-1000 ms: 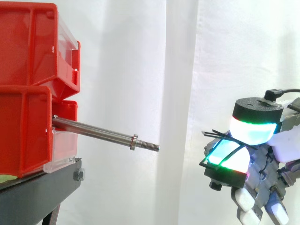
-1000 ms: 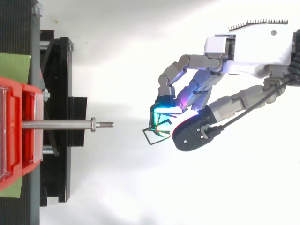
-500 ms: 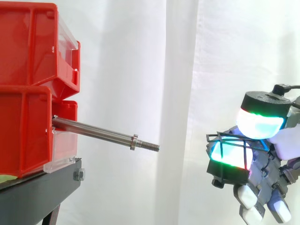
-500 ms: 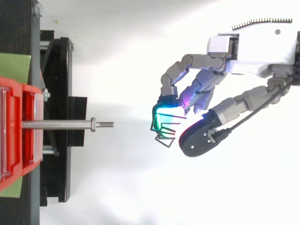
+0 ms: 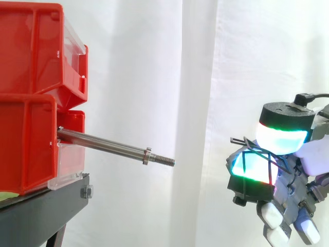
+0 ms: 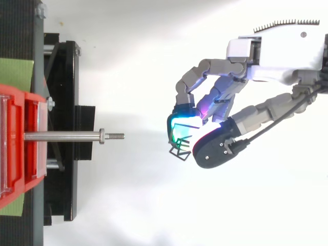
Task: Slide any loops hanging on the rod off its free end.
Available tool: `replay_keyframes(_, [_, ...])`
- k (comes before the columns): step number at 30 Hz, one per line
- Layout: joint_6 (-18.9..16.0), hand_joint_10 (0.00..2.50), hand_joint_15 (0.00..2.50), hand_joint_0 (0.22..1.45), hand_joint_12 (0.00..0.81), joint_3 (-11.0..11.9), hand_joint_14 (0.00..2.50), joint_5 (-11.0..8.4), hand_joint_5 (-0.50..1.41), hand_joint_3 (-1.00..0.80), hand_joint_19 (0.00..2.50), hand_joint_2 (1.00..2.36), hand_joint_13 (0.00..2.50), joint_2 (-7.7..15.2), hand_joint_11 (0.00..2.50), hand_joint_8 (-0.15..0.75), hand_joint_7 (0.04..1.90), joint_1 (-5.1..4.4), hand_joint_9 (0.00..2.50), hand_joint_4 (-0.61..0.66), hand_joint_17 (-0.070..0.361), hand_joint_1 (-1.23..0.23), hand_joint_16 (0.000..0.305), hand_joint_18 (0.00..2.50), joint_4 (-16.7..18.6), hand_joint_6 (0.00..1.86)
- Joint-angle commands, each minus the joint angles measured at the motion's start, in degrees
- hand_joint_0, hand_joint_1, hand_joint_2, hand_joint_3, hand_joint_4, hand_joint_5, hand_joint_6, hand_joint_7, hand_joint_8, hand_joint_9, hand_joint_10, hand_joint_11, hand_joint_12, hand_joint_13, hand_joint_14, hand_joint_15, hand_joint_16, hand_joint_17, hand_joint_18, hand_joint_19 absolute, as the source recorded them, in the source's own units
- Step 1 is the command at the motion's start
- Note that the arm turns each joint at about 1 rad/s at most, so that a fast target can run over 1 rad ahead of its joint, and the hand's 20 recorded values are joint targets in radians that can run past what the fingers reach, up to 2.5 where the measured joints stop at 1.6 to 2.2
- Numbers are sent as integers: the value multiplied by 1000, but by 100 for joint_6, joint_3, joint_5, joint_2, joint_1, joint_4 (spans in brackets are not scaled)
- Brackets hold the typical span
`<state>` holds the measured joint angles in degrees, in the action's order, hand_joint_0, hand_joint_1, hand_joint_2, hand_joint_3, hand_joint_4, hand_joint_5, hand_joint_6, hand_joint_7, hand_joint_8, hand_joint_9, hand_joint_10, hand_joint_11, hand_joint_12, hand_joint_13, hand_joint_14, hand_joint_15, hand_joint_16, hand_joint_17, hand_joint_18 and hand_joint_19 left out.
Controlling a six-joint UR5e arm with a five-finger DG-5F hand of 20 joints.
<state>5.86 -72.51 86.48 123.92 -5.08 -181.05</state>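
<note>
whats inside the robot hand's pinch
Thin black loops, pinched between the robot hand's glowing pads, well clear of the rod. The pads cover part of them, so their number cannot be told.

Polished metal rod [image 5: 103, 143], glossy red plastic bins [image 5: 31, 51]

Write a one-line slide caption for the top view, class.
Hand pinches thin black loops between its glowing pads, clear of the bare rod jutting from the red bin.
</note>
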Motion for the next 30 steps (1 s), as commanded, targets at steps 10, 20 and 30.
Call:
replay_keyframes(10, [-6, 12, 160, 625, 281, 0, 6, 0, -187, -454, 406, 1003, 868, 0, 304, 291, 959, -2, 843, 118, 101, -818, 45, 963, 9, 883])
replay_keyframes(20, [-6, 10, 162, 597, 286, 0, 6, 0, -157, -462, 416, 1003, 880, 0, 302, 303, 1049, -2, 867, 133, 102, -675, 45, 964, 17, 864])
replay_keyframes(30, [-6, 10, 166, 600, 289, 0, 6, 0, -154, -429, 414, 1006, 884, 0, 303, 309, 1070, -2, 873, 126, 103, -663, 46, 968, 17, 865])
